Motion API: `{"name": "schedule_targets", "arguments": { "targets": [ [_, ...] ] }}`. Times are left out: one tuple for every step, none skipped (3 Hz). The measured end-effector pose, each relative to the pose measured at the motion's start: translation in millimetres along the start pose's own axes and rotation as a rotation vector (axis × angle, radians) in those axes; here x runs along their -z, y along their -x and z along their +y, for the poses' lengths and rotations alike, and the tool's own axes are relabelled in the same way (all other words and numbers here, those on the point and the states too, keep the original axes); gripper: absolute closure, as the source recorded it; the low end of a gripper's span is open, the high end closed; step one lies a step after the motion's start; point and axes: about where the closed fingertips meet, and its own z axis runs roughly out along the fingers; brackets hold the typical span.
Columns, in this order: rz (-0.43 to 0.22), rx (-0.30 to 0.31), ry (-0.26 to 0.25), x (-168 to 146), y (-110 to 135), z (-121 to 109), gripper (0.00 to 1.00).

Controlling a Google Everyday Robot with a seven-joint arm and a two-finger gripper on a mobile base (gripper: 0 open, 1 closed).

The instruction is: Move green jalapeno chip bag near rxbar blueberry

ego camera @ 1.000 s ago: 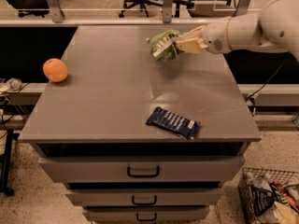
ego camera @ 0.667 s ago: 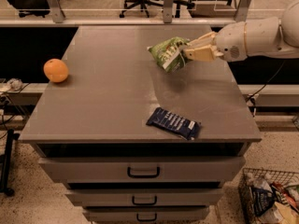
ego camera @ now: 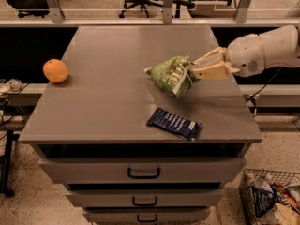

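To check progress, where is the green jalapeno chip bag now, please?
In the camera view, the green jalapeno chip bag is right of centre over the cabinet top, gripped by the claw from the right, just behind the rxbar blueberry.

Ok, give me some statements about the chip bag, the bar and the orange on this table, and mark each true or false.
1. The gripper grips the green chip bag. True.
2. The orange lies beside the blue bar. False: it sits far left on the table, away from the bar.
3. The blue bar lies near the table's front edge. True.
4. The chip bag rests on top of the bar. False: they are apart, the bag farther back.
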Motion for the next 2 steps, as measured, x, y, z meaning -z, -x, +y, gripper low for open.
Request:
{"name": "schedule_targets", "arguments": {
  "targets": [
    [0.039, -0.015, 0.075, 5, -14, 21, 1.0],
    [0.075, -0.017, 0.132, 3, -25, 34, 0.82]
  ]
}}
